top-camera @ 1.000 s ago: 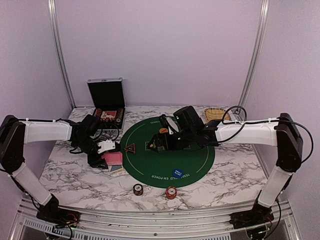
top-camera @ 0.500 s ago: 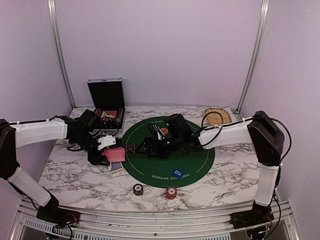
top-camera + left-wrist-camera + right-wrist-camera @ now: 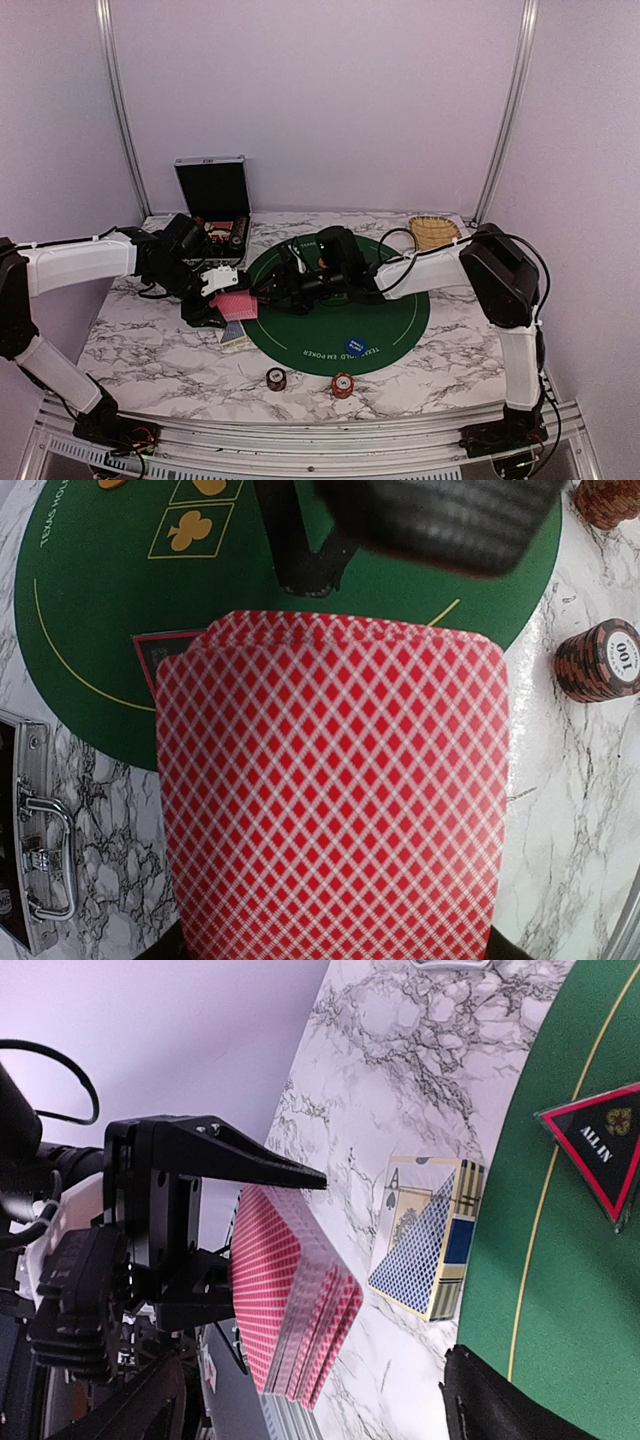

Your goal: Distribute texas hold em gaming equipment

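Observation:
My left gripper (image 3: 222, 300) is shut on a deck of red-backed playing cards (image 3: 330, 790), held above the marble beside the green poker mat (image 3: 385, 300). The deck (image 3: 290, 1300) is slightly fanned at its free edge. My right gripper (image 3: 268, 292) reaches across the mat and stands open just short of that edge, touching nothing. A dark triangular ALL IN marker (image 3: 600, 1155) lies on the mat's left rim. Two chip stacks (image 3: 276, 378) (image 3: 342, 384) sit near the front edge, and a blue disc button (image 3: 357, 347) rests on the mat.
A blue-backed card box (image 3: 430, 1240) lies flat on the marble under the deck. The black hinged case (image 3: 213, 205) stands open at the back left, and a wicker basket (image 3: 432, 232) sits at the back right.
My right arm has swung left across the mat until its open fingers face the deck. The left gripper has carried the deck slightly right towards it.

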`<state>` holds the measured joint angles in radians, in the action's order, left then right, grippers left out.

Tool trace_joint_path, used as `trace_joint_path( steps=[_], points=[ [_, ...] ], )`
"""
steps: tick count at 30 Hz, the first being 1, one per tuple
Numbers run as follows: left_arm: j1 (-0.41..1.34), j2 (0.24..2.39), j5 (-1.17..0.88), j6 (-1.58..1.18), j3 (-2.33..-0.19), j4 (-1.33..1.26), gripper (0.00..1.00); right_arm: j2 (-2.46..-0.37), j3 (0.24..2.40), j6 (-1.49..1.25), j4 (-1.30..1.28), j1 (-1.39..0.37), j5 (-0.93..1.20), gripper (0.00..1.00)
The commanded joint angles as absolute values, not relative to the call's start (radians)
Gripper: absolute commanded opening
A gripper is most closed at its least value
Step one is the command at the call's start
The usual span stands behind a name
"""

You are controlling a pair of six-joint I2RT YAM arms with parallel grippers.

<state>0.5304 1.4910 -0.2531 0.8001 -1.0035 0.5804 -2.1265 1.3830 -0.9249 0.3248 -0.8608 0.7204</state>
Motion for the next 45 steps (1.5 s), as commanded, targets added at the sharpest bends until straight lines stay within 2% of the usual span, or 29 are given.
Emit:
trace_joint_path(
  steps=[1,13,20,24,26,27,30,32,33,34,45],
  points=[
    [0.542,1.461,-0.268,0.788,-1.041,0.597,0.13,-2.17,1.433,-0.991,0.407,-0.873,0.768,0.85],
    [0.562,1.474,-0.255,0.785,-1.05,0.596,0.12,-2.241,1.474,-1.094,0.517,-0.888,0.817,0.71],
    [0.566,1.48,-0.249,0.781,-1.055,0.596,0.11,-2.273,1.492,-1.132,0.549,-0.899,0.833,0.55],
    [0.569,1.484,-0.247,0.775,-1.058,0.593,0.12,-2.282,1.493,-1.16,0.575,-0.899,0.838,0.38],
    [0.573,1.487,-0.241,0.771,-1.06,0.586,0.18,-2.286,1.493,-1.174,0.59,-0.899,0.841,0.3],
    [0.575,1.489,-0.238,0.769,-1.06,0.584,0.24,-2.288,1.493,-1.182,0.596,-0.899,0.842,0.26],
    [0.581,1.495,-0.233,0.765,-1.064,0.579,0.56,-2.292,1.491,-1.197,0.608,-0.898,0.844,0.17],
    [0.588,1.495,-0.236,0.762,-1.065,0.568,0.73,-2.292,1.491,-1.203,0.611,-0.899,0.845,0.14],
    [0.592,1.495,-0.239,0.762,-1.066,0.563,0.89,-2.292,1.49,-1.205,0.613,-0.899,0.846,0.13],
    [0.597,1.496,-0.239,0.764,-1.067,0.557,0.98,-2.293,1.49,-1.208,0.616,-0.899,0.845,0.12],
    [0.655,1.536,-0.195,0.798,-1.083,0.537,0.99,-2.308,1.495,-1.268,0.655,-0.898,0.849,0.11]
  ],
)
